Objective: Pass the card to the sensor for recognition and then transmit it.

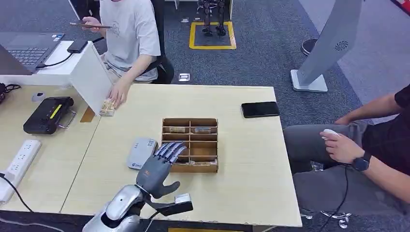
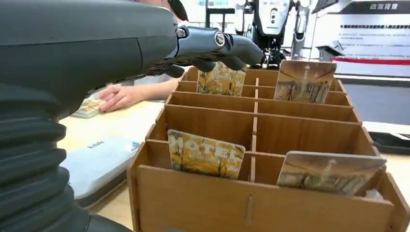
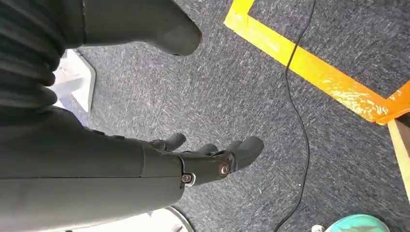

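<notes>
- Left hand [image 1: 158,168] hovered over the near left corner of the wooden card box [image 1: 189,144], fingers [image 1: 170,150] spread apart, nothing held; seen also in the left wrist view [image 2: 220,46] reaching above the box [image 2: 270,145].
- Right hand [image 3: 212,159] hung over grey carpet [image 3: 251,77], fingers loosely apart and empty, beside yellow floor tape [image 3: 309,67] and a thin black cable [image 3: 297,116].
- Stood four picture cards in the box's compartments: one in the near left slot [image 2: 205,153], one in the near right slot [image 2: 329,171], two more in the second row from the far end [image 2: 221,79] [image 2: 304,81].
- Lay just left of the box on the pale table [image 1: 241,183]: grey card sensor [image 1: 141,152], touching neither box nor hand.
- Rested farther off: black phone [image 1: 260,109] near the table's right side, black terminal [image 1: 48,115] and white power strip [image 1: 18,162] on the left table.
- Pressed on a stack of cards [image 1: 108,107] at the far edge: a seated person's hand [image 1: 117,93].
- Sat at the right: another person, hand [image 1: 341,145] wearing a dark watch.
</notes>
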Available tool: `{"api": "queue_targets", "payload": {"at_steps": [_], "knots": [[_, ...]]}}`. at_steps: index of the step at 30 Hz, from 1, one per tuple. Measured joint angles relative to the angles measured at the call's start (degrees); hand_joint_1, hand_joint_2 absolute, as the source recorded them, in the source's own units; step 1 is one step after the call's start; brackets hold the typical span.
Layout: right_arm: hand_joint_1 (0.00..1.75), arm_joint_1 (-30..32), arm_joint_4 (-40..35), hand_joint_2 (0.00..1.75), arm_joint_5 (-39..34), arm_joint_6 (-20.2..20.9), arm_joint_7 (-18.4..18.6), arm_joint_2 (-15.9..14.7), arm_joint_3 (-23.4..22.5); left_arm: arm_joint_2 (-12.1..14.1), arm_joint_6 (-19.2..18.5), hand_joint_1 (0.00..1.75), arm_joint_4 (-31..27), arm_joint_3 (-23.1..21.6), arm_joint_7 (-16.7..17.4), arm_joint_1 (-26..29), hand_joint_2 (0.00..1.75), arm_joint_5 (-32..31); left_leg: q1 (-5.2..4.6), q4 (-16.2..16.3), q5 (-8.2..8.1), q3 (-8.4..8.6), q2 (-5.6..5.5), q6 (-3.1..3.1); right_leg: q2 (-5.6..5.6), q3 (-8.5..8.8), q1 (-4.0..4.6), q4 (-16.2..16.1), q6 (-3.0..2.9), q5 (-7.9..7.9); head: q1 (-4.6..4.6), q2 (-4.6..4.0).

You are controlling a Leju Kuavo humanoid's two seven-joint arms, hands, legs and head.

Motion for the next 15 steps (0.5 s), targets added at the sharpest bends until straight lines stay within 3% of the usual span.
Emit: {"api": "queue_targets", "payload": {"at_steps": [15], "knots": [[0.0, -0.27, 0.52, 1.75, -0.09, -0.35, 0.2, -0.17, 0.92, -1.05, 0.39, 0.0, 2.32, 0.99, -0.7, -0.68, 1.75, 2.08, 0.0, 0.0, 0.0, 0.0, 0.0, 0.0, 0.0, 0.0, 0.0, 0.0, 0.0, 0.0, 0.0, 0.0]]}}
